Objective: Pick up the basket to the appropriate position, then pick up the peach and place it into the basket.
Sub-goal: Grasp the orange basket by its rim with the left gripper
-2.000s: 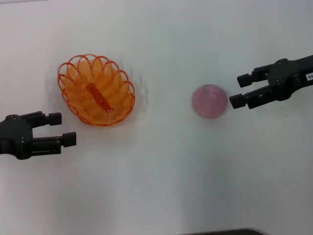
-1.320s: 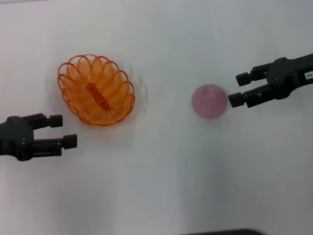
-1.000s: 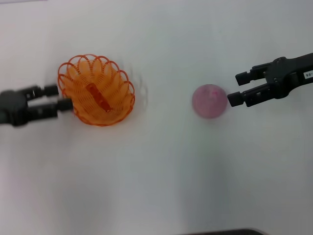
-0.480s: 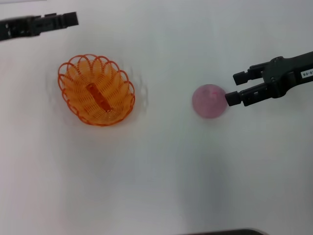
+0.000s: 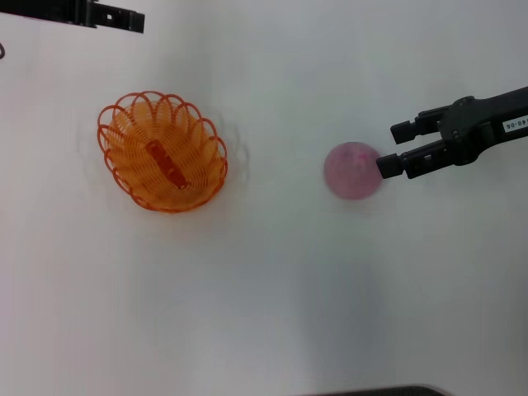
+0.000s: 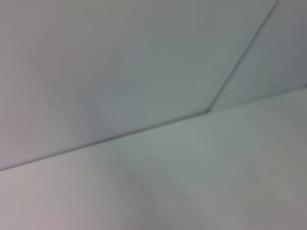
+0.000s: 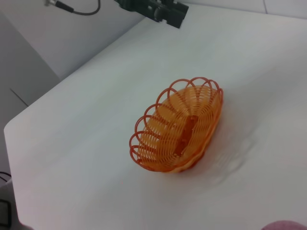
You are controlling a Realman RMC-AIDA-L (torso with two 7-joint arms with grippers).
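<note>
While right gripper [image 5: 388, 147] (open) flanks peach [image 5: 352, 171], basket [image 5: 162, 152] rests

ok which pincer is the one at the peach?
The right pincer, open, lower fingertip above the peach's edge. The left pincer is far beyond the basket.

**Black arms, blocky fingers, one white label**

The right pincer [image 5: 391, 147] is matte black, built of angular, boxy segments, with two slim fingers ending in squared tips. A small white label with dark printed characters sits on the arm just behind it; the characters are too small to read. The left pincer [image 5: 124, 20] is the same black, with a flat, rectangular tip. In the right wrist view it [image 7: 165, 12] shows blocky black housing, and a thin black cable [image 7: 79, 9] loops beside it.
</note>
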